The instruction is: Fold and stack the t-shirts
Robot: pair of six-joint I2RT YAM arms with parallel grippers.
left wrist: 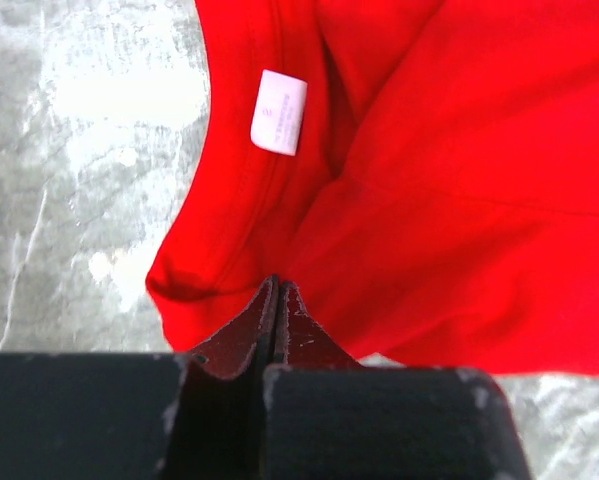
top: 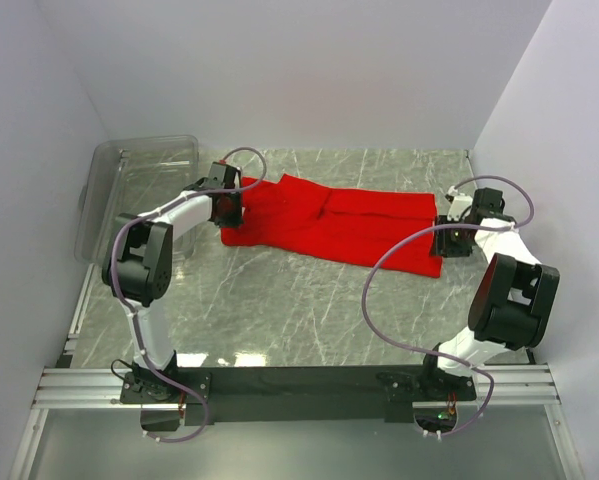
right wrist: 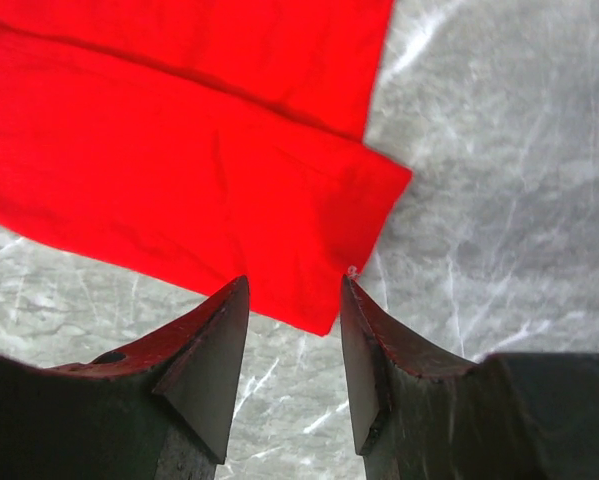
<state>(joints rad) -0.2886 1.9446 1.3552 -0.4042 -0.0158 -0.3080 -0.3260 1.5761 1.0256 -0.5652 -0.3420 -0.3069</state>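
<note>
T-shirt [top: 334,225], red: lies as a long folded band on the far half of the table [top: 309,310], neck label [left wrist: 279,125] at left. Left gripper [left wrist: 277,287]: jaws together, apparently pinching the collar-end edge to lift it. Right gripper [right wrist: 294,290]: jaws apart, straddling the right hem corner, seemingly placed to close on it.

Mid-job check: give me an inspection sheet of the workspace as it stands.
Surface: grey marbled table, glare patches.
Job's things: one red t-shirt laid crosswise in a long layered band; white neck label showing.
Clutter: clear plastic bin, far left.
Grippers: left gripper shut on the t-shirt near its collar; right gripper open, straddling a hem corner.
Cables: purple cables loop off both arms; no snag seen.
Surroundings: white walls on three sides.
</note>
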